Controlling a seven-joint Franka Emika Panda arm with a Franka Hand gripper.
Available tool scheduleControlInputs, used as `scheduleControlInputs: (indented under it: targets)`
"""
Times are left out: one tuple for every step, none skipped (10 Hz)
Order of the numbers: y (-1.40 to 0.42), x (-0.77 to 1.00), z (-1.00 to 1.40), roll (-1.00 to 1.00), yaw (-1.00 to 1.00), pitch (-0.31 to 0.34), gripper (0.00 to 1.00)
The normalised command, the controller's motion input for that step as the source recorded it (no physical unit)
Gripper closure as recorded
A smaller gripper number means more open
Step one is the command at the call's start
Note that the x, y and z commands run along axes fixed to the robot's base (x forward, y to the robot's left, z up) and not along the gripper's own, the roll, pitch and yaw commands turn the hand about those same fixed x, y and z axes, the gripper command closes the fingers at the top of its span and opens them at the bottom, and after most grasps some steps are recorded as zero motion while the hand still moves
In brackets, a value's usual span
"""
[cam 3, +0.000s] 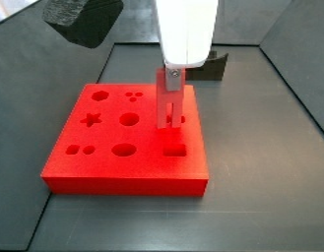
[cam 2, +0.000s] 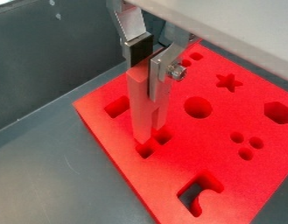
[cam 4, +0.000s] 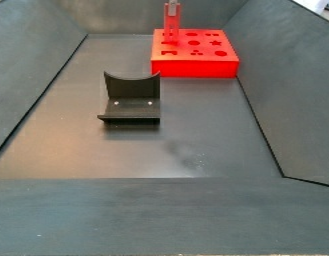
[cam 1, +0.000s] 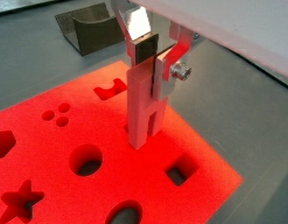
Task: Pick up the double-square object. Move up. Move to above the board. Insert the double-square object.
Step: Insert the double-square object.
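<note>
1. Your gripper (cam 1: 150, 54) hangs straight down over the board (cam 1: 64, 140), a flat bright-red slab with shaped holes in rows of three, lying on the dark grey surface (cam 3: 256, 177).

2. The jaws are clenched on the top of the double-square object (cam 1: 144, 109), a slim upright red peg made of two joined square bars. In both wrist views a silver finger plate with its dark pad (cam 2: 136, 51) presses against the peg's upper end.

3. The peg stands vertical. In a wrist view its lower end (cam 2: 149, 140) sits at a pair of small square holes near the board's edge and looks to be still just above them.

4. In a side view the peg (cam 3: 168, 98) stands over the board (cam 3: 125, 148) at about 3 o'clock of the board's centre, under the white arm (cam 3: 188, 30).

5. On that same board face, a star hole (cam 3: 91, 120) lies at about 9 o'clock and a large round hole (cam 3: 123, 151) at about 6 o'clock.

6. In a side view the board (cam 4: 194, 52) sits at the far end of the bin at about 12 o'clock, with the peg (cam 4: 170, 14) at its far left corner.

7. A dark grey U-shaped block (cam 4: 129, 98) rests on the surface well apart from the board, toward 7 o'clock of it in that view.
</note>
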Motion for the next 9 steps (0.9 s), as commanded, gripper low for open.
scheduleControlInputs:
  targets:
    - [0.33, 0.10, -0.43, -0.03, -0.01, 0.000, 1.00]
    - [0.02, 0.00, 0.00, 0.00, 0.00, 0.000, 1.00]
    - [0.00, -0.01, 0.00, 0.00, 0.00, 0.004, 1.00]
    - [0.28, 0.00, -0.29, 0.00, 0.00, 0.004, 1.00]
    - [0.42, 0.03, -0.36, -0.02, 0.00, 0.000, 1.00]
    - [0.00, 0.00, 0.00, -0.01, 0.00, 0.000, 1.00]
    - [0.00, 0.00, -0.02, 0.00, 0.00, 0.000, 1.00]
    - [-0.14, 0.13, -0.25, -0.04, 0.00, -0.120, 1.00]
    - [0.00, 0.00, -0.02, 0.00, 0.00, -0.011, 1.00]
